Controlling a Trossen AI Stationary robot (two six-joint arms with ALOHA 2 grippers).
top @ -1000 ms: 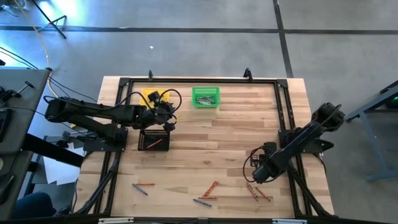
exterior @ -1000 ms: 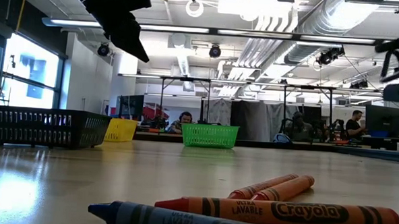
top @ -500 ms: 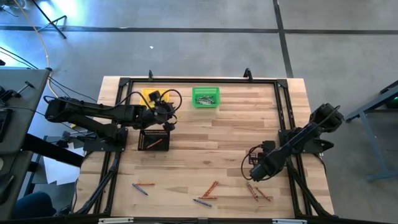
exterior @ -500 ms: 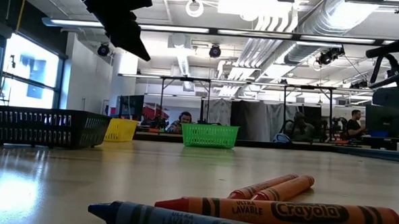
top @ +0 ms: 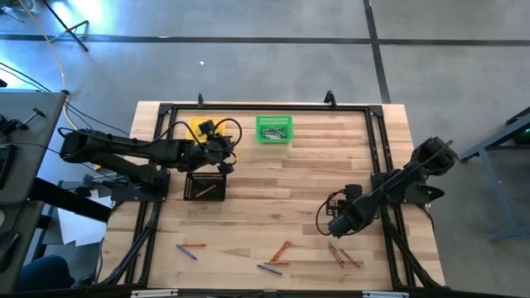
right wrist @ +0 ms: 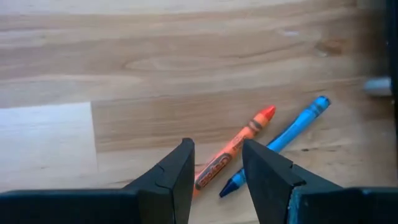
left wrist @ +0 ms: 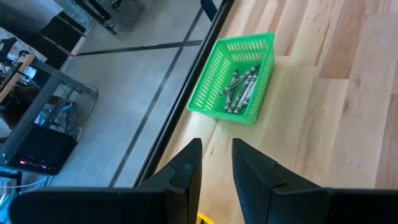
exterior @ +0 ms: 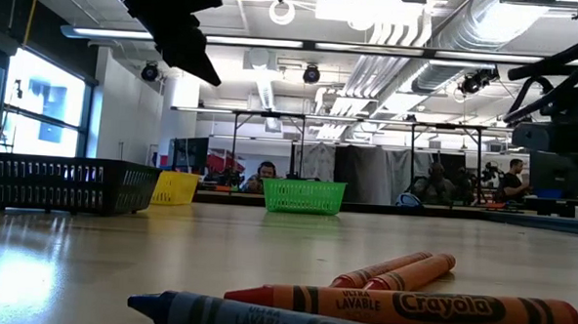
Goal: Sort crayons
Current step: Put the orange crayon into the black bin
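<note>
Right claw (top: 334,231), parted and empty, hovers over the pale wooden worktop (top: 306,182) at four o'clock, above an orange crayon (right wrist: 233,151) and blue crayon (right wrist: 280,135). Left claw (top: 224,157), slightly parted, empty, hangs at ten o'clock by the black bin (top: 204,186). Beyond: grey floor (top: 248,58).

A green plastic mesh bin (left wrist: 234,79) is sitting at the edge of the pale wooden bench (left wrist: 336,112), holding several grey crayons (left wrist: 241,91). The left gripper (left wrist: 216,163) is hovering above, fingers slightly parted, empty.
</note>
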